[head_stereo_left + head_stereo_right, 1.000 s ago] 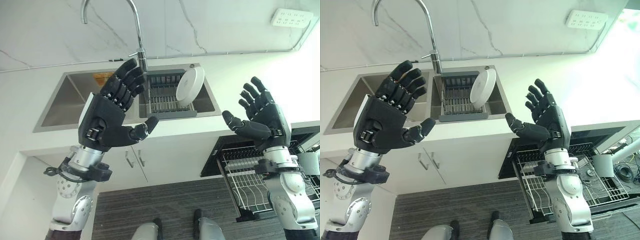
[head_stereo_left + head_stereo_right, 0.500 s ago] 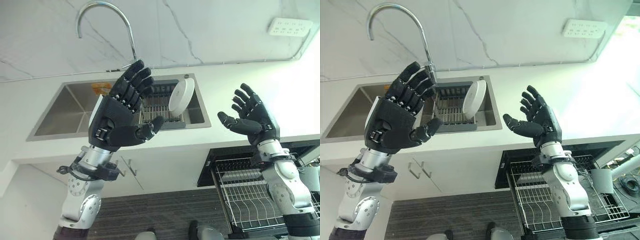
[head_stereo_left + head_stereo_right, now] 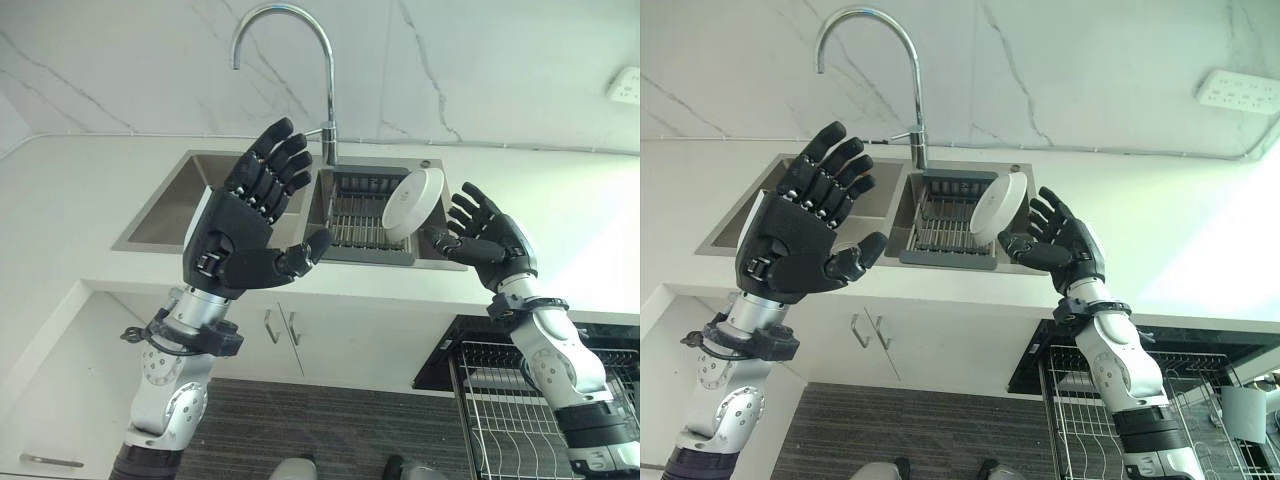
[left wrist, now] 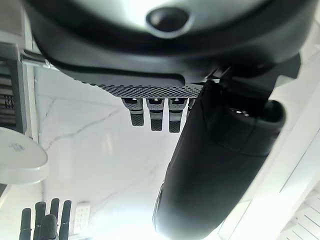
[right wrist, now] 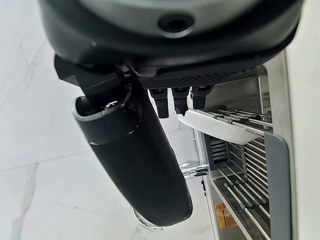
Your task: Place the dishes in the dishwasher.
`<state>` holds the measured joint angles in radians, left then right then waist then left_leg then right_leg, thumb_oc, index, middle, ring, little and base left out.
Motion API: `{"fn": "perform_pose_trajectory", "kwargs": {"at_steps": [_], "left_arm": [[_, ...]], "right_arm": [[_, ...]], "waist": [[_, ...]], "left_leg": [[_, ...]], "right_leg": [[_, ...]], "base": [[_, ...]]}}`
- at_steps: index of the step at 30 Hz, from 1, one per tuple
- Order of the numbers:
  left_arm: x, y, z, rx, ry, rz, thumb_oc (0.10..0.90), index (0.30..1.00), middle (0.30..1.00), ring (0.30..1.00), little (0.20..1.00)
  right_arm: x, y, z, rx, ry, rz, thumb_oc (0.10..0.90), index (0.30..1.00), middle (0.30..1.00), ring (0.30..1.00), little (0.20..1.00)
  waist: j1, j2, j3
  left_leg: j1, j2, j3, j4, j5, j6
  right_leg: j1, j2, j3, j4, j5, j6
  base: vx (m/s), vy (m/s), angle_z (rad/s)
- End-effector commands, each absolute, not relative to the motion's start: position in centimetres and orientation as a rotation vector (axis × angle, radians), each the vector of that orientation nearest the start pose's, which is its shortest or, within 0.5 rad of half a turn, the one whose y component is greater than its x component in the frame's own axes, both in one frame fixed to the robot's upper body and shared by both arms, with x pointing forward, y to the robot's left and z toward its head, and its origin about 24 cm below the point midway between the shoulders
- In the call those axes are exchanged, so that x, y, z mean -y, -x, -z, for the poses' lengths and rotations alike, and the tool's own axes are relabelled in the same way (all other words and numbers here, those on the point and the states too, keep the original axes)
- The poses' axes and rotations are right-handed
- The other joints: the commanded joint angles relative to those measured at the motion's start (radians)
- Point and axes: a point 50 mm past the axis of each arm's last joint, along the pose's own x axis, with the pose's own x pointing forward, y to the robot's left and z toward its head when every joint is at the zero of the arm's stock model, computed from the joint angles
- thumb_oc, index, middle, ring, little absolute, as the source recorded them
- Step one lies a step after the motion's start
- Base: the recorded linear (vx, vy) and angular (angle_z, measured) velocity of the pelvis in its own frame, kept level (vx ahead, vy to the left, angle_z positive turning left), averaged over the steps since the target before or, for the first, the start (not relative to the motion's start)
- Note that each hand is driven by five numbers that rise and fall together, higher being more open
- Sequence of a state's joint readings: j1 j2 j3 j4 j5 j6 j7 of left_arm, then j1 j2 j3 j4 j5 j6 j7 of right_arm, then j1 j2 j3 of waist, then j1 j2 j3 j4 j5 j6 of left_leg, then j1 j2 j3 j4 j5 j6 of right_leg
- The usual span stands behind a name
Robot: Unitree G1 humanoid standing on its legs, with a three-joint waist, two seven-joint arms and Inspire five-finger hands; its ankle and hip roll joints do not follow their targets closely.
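Plate [image 3: 412, 203]: on edge in sink rack [image 3: 357, 212], leaning. Right hand [image 3: 487, 236]: spread, empty, just beside plate's rim, nearer. Left hand [image 3: 247, 225]: spread, empty, across rack.

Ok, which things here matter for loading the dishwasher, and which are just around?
For the job:
- white plate, standing on edge in the sink rack
- dishwasher rack, pulled out at lower right
- right hand, open, beside the plate
- left hand, open, raised

Just around:
- faucet
- sink, left basin
- cabinet doors
- wall outlet
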<state>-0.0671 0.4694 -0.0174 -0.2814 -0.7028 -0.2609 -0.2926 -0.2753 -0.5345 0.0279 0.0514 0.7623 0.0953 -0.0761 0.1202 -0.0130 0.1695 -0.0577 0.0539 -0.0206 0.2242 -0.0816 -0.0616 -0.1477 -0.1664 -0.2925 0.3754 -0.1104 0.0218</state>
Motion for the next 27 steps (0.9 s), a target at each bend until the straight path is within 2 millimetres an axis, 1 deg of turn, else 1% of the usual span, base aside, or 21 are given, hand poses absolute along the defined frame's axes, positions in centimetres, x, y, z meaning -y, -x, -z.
{"fn": "perform_pose_trajectory", "kwargs": {"at_steps": [1, 4, 7, 11, 17, 27], "left_arm": [[-18.5, -23.8, -20.2, 0.793, 0.163, 0.517, 0.800, 0.900, 0.900, 0.900, 0.900], [-18.5, -24.1, -20.3, 0.789, 0.168, 0.518, 0.800, 0.900, 0.900, 0.900, 0.900], [-18.4, -24.4, -20.4, 0.783, 0.168, 0.513, 0.800, 0.900, 0.900, 0.900, 0.900], [-18.5, -24.5, -20.4, 0.779, 0.165, 0.505, 0.800, 0.900, 0.900, 0.900, 0.900], [-18.5, -24.7, -20.5, 0.772, 0.161, 0.500, 0.800, 0.900, 0.900, 0.900, 0.900], [-18.1, -25.1, -20.4, 0.752, 0.164, 0.507, 0.800, 0.900, 0.900, 0.900, 0.900]], "right_arm": [[22.6, -32.0, -18.4, 0.342, -0.312, -0.039, 0.800, 0.900, 0.900, 0.900, 0.900], [23.1, -32.5, -18.2, 0.314, -0.331, 0.002, 0.800, 0.900, 0.900, 0.900, 0.900], [24.2, -33.1, -18.2, 0.293, -0.342, 0.069, 0.800, 0.900, 0.900, 0.900, 0.900], [25.0, -33.2, -18.2, 0.293, -0.346, 0.109, 0.800, 0.900, 0.900, 0.900, 0.900], [25.3, -33.3, -17.9, 0.274, -0.349, 0.123, 0.800, 0.900, 0.900, 0.900, 0.900], [25.4, -34.3, -16.6, 0.200, -0.441, 0.108, 0.800, 0.900, 0.900, 0.900, 0.900]], "waist": [[-0.017, -0.033, -0.053], [-0.012, -0.036, -0.052], [-0.008, -0.039, -0.053], [-0.005, -0.038, -0.052], [-0.006, -0.037, -0.050], [0.004, -0.034, -0.055]], "left_leg": [[0.044, -0.026, 0.058, 0.076, -0.206, 0.048], [0.047, -0.027, 0.054, 0.076, -0.207, 0.047], [0.050, -0.029, 0.048, 0.076, -0.208, 0.046], [0.052, -0.031, 0.048, 0.076, -0.210, 0.047], [0.056, -0.031, 0.050, 0.076, -0.212, 0.048], [0.060, -0.028, 0.054, 0.076, -0.211, 0.045]], "right_leg": [[0.082, 0.000, 0.012, -0.075, -0.044, 0.088], [0.090, -0.004, 0.006, -0.075, -0.045, 0.089], [0.098, -0.004, 0.001, -0.075, -0.049, 0.088], [0.104, -0.003, 0.000, -0.075, -0.054, 0.087], [0.111, -0.003, 0.003, -0.075, -0.057, 0.089], [0.127, -0.001, 0.003, -0.075, -0.069, 0.087]], "base": [[0.02, 0.036, 0.17], [0.02, 0.049, 0.12], [0.02, 0.040, 0.06], [0.01, 0.021, 0.03], [0.00, 0.000, 0.00], [0.00, 0.000, 0.00]]}}
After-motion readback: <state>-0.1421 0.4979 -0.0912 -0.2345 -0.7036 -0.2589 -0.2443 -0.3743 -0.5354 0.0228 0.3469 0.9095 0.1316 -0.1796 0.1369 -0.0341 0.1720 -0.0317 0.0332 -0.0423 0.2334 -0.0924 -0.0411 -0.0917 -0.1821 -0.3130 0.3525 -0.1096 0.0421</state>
